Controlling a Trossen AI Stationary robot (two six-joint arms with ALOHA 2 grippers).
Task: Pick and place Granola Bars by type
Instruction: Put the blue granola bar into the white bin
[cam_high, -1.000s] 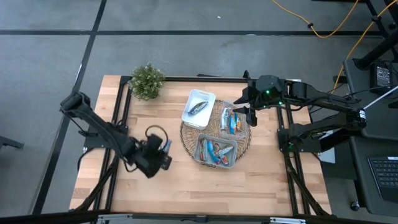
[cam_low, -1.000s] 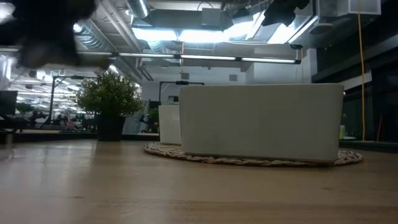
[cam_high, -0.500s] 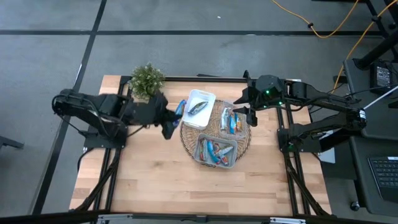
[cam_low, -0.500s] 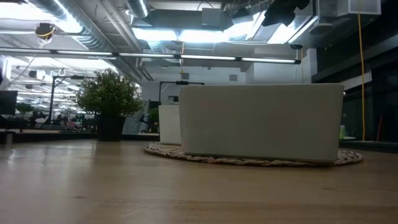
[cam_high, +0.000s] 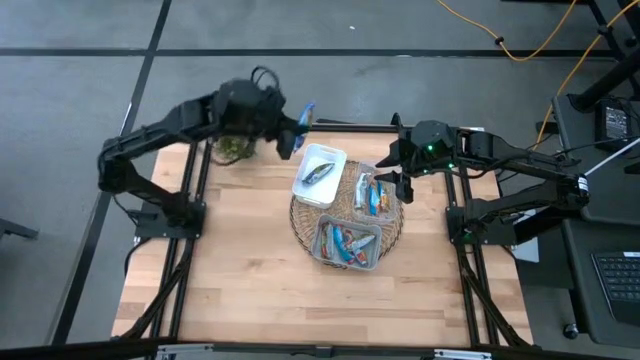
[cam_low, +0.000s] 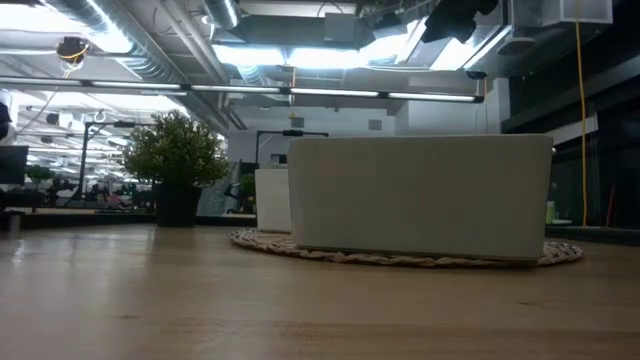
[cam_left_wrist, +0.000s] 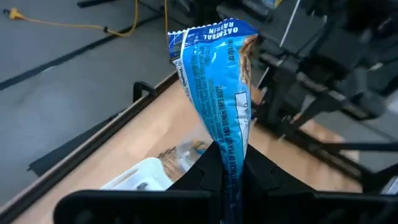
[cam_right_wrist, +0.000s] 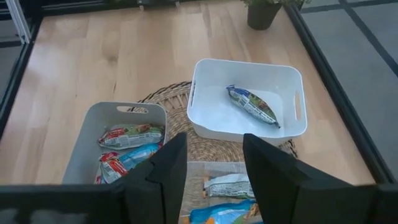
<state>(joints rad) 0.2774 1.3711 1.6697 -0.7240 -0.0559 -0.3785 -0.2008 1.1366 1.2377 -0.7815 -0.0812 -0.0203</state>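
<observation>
My left gripper (cam_high: 292, 131) is raised over the table's far edge, next to the white bin (cam_high: 303, 187), and is shut on a blue granola bar (cam_high: 305, 113) that also shows in the left wrist view (cam_left_wrist: 214, 74). The white bin holds one bar (cam_right_wrist: 253, 106). A grey bin (cam_right_wrist: 89, 143) and a clear bin (cam_high: 358, 189) hold several bars, blue and red (cam_high: 345, 243). All three bins stand on a round woven mat (cam_high: 299, 222). My right gripper (cam_high: 400, 172) hovers open above the mat's right side; it also shows in its wrist view (cam_right_wrist: 214, 167). My left gripper pinches the blue bar near its middle between its two fingers. The bar sticks out on both sides of the fingers, crosswise to them, lifted clear of the table and the bins. One printed end (cam_left_wrist: 211, 31) shows in the left wrist view.
A small potted plant (cam_high: 232, 146) stands at the table's far left corner, under the left arm. Bare wooden table (cam_high: 250, 280) lies to the left of and in front of the mat. Black frame rails run along the table's edges (cam_high: 460, 270).
My left gripper has swung from low over the table's left middle toward the far edge and up, turning as it goes, with the blue bar still in its fingers. It now stands high beside the white bin. My right gripper has kept still.
</observation>
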